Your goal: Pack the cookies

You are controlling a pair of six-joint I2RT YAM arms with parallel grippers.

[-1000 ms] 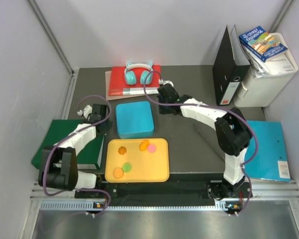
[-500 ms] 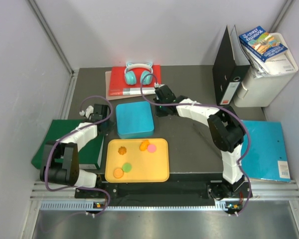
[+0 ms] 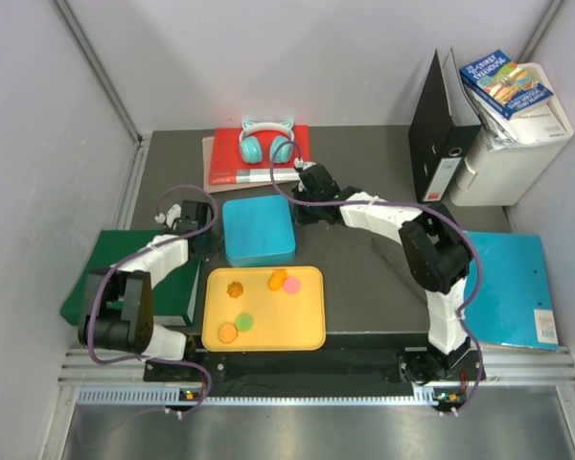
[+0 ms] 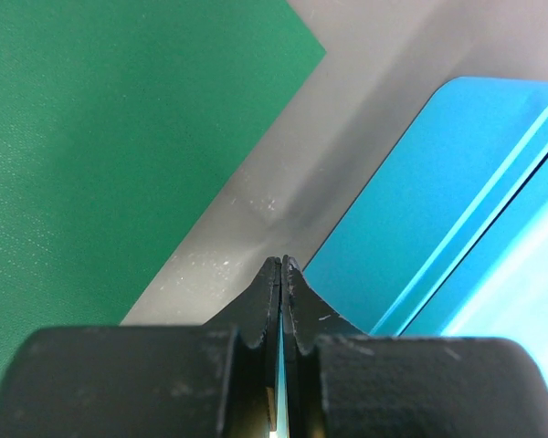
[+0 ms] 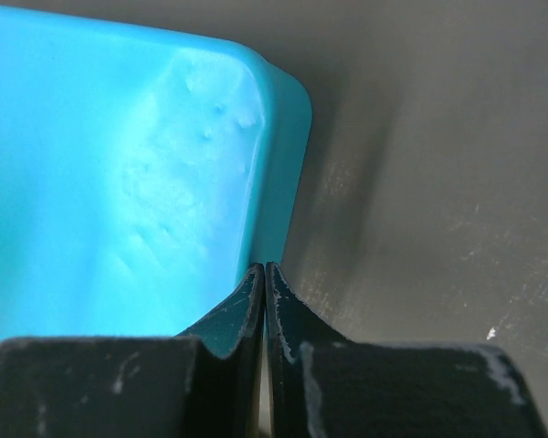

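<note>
Five cookies [image 3: 243, 321] lay flat on the yellow tray [image 3: 307, 331]; one orange cookie was longer than wide. The blue box [image 3: 258, 230] sat just beyond the tray, lid on. Only the overhead view showed the cookies. The wrist views showed the left gripper [image 4: 281, 265] pinched closed and empty beside the box's edge, and the right gripper [image 5: 264, 269] likewise at a box corner.

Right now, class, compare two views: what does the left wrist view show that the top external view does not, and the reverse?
Only the left wrist view shows the left end effector with jaws pressed together. Only the top external view shows the yellow tray, the cookies on it, and the headphones. Both show the blue box, the green folder and the grey table.
</note>
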